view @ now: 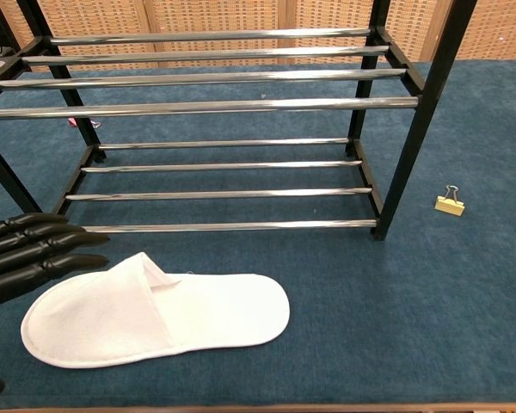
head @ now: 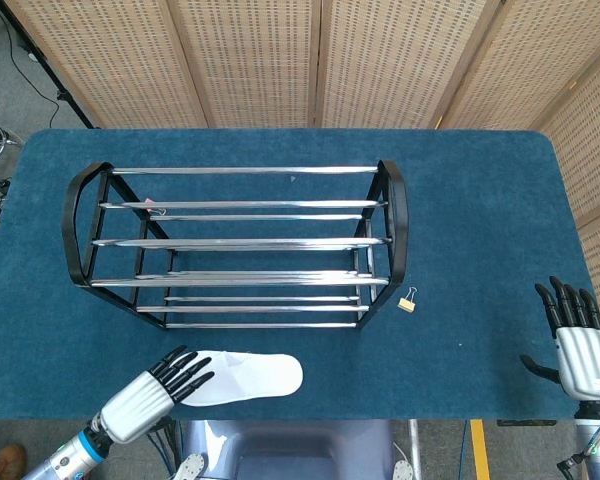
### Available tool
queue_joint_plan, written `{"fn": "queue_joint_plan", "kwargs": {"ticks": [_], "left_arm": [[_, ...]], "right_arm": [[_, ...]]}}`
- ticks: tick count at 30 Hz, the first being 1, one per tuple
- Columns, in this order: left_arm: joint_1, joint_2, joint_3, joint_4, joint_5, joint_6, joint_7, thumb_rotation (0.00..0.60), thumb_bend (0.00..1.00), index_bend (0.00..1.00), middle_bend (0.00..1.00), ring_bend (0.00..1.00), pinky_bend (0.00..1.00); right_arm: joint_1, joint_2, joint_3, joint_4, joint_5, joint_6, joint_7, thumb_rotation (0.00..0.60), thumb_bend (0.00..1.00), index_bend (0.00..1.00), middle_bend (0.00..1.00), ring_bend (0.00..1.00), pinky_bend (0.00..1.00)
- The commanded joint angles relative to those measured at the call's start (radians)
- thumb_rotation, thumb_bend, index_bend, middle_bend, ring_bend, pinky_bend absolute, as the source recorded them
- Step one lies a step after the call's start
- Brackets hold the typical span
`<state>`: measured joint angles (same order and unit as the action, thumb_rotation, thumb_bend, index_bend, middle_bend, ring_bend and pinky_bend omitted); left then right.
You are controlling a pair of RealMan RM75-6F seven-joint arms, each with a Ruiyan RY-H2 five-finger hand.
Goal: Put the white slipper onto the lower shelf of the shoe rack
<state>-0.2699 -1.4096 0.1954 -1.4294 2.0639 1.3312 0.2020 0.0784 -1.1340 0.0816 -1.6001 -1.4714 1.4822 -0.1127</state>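
White slipper (view: 155,317) lies flat on the table in front of the shoe rack (head: 240,245), the left hand (head: 165,385) reaching over its toe, fingers spread, ungrasped; right hand (head: 580,345) idles open; a grip comes next.

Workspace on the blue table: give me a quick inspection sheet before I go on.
Surface: blue carpeted table, flat.
Job's things: white fabric slipper lying flat on the table in front of the black-framed chrome-bar shoe rack; both shelves bare.
Clutter: small yellow binder clip right of the rack; tiny pink scrap by its left end.
Hands: left hand at the slipper's toe end, fingers extended, contact unclear; right hand open, apart.
Cables: black cable on the floor, upper left.
Surroundings: woven screen panels behind.
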Motion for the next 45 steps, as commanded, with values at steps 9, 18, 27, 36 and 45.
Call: {"fn": "queue_joint_plan", "kwargs": {"ticks": [9,18,27,36,45], "left_arm": [[-0.034,-0.083,-0.014,0.020,-0.026,-0.051,0.036,0.600,0.00,0.00,0.00,0.00,0.00],[-0.054,-0.129,-0.027,0.058,-0.060,-0.058,0.043,0.600,0.00,0.00,0.00,0.00,0.00],[-0.073,-0.136,-0.043,0.078,-0.103,-0.067,0.047,0.600,0.00,0.00,0.00,0.00,0.00],[-0.105,-0.161,-0.075,0.119,-0.143,-0.073,0.035,0.600,0.00,0.00,0.00,0.00,0.00],[-0.133,-0.186,-0.089,0.128,-0.164,-0.077,0.033,0.600,0.00,0.00,0.00,0.00,0.00]], "right_arm": [[0.000,0.005,0.002,-0.001,0.006,-0.003,0.010,0.600,0.00,0.00,0.00,0.00,0.00],[-0.001,0.009,0.003,-0.002,0.012,-0.004,0.016,0.600,0.00,0.00,0.00,0.00,0.00],[0.000,0.002,0.002,0.002,0.013,-0.006,0.010,0.600,0.00,0.00,0.00,0.00,0.00],[-0.001,0.001,0.002,0.002,0.016,-0.007,0.009,0.600,0.00,0.00,0.00,0.00,0.00],[0.000,0.000,0.002,0.004,0.021,-0.013,0.009,0.600,0.00,0.00,0.00,0.00,0.00]]}}
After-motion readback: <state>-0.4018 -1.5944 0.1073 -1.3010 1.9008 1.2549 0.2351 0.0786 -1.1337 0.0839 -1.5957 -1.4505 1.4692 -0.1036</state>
